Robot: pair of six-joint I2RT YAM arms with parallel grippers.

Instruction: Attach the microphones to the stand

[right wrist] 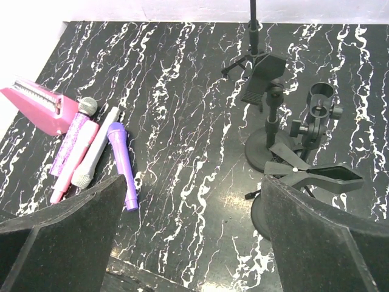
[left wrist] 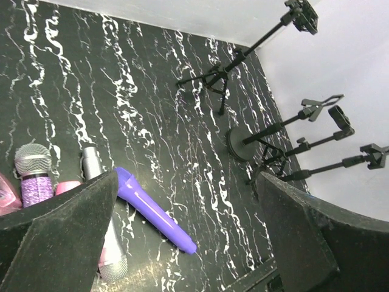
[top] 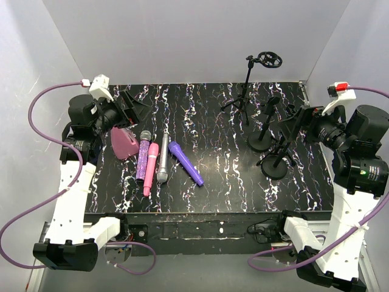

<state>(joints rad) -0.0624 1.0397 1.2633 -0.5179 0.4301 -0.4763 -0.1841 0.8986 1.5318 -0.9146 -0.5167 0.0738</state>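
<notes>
Flat on the left half of a black marbled table (top: 231, 176), four microphones (top: 163, 159) close together beside a pink wedge (top: 123, 145); at right, well apart, the stands (top: 261, 141); left gripper (top: 134, 109) and right gripper (top: 290, 125) both spread wide, grasping nothing.

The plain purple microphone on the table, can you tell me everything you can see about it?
The plain purple stick microphone looks like smooth, shiny plastic, one colour all over, with a thicker rounded head and a slimmer handle. It lies flat on the black white-veined table, slanted: head toward the back, handle toward the near right. Its head lies close beside the silver-grey microphone, on that one's right; whether they touch is unclear. Nothing holds it.
</notes>
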